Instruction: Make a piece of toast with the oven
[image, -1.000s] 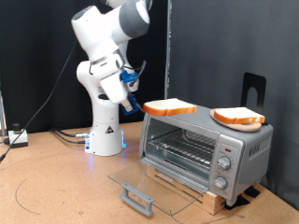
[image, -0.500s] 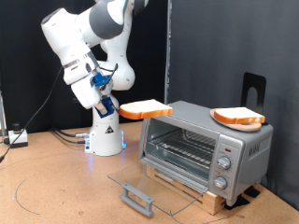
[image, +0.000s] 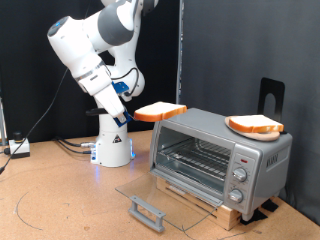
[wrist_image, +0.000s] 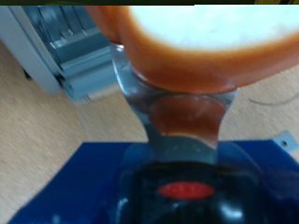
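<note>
Since the earlier frame, the gripper (image: 133, 113), clamped on the piece of toast (image: 160, 111), has shifted it away from the boxy silver oven's (image: 220, 155) upper-left corner; glass door open flat.

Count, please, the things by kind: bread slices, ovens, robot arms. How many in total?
Bread slices: 2, one held in the gripper, one lying on top of the oven
Ovens: 1, door open
Robot arms: 1
Total: 4
</note>
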